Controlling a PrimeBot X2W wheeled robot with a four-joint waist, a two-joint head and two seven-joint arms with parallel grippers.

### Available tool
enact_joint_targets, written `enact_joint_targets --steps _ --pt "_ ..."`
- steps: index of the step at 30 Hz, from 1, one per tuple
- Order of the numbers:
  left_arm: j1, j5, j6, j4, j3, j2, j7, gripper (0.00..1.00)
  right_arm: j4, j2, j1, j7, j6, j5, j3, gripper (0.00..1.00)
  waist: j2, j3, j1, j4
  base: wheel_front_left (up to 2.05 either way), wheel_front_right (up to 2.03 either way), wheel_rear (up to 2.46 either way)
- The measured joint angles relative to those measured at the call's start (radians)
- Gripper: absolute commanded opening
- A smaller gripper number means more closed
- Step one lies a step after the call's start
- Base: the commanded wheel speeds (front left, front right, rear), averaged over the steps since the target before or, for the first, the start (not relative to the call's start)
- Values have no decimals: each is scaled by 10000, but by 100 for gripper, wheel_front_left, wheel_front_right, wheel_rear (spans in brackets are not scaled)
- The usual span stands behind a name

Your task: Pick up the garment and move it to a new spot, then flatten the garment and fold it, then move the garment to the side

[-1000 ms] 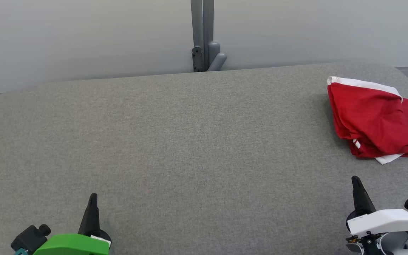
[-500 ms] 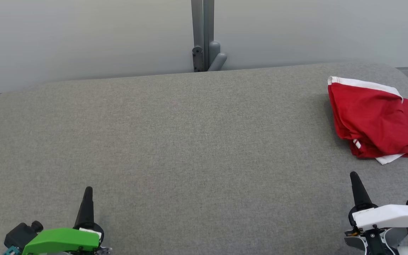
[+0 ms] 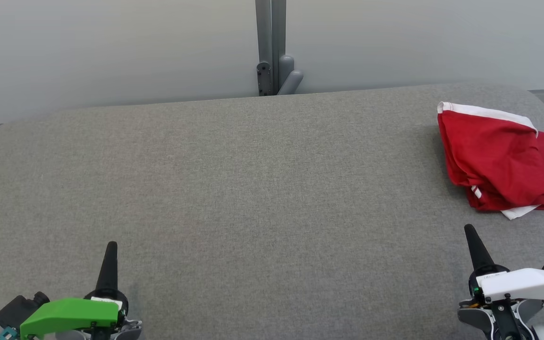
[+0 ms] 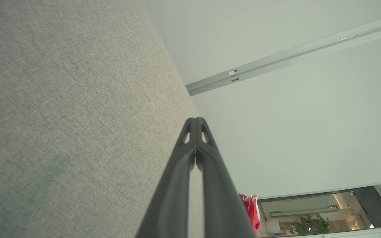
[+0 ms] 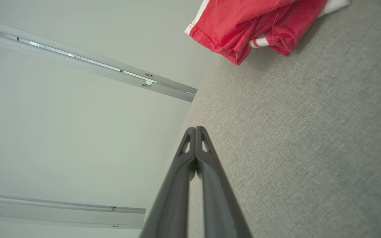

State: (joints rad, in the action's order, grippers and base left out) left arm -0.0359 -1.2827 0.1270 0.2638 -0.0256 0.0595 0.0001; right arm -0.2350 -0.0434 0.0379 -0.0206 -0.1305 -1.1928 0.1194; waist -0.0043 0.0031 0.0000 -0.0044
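Red garment lies bunched at the far right of the grey bench. Left hand and right hand are both pinched closed and empty (the right one nearer). Recommended: open the right hand before reaching, then take a raised upper fold, not the flat hem.

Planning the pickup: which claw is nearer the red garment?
The right claw, with the white housing, sits near the red garment; the green-housed left claw is far off on the other side.
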Motion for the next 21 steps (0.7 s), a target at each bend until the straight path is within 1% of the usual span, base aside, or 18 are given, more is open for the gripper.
enact_joint_targets --steps 21 --pt "-270 -1651 0 -111 -291 2 479 0 44 -17 210 -445 0 -2029 8 0 0 -1 0 19 0 0 0"
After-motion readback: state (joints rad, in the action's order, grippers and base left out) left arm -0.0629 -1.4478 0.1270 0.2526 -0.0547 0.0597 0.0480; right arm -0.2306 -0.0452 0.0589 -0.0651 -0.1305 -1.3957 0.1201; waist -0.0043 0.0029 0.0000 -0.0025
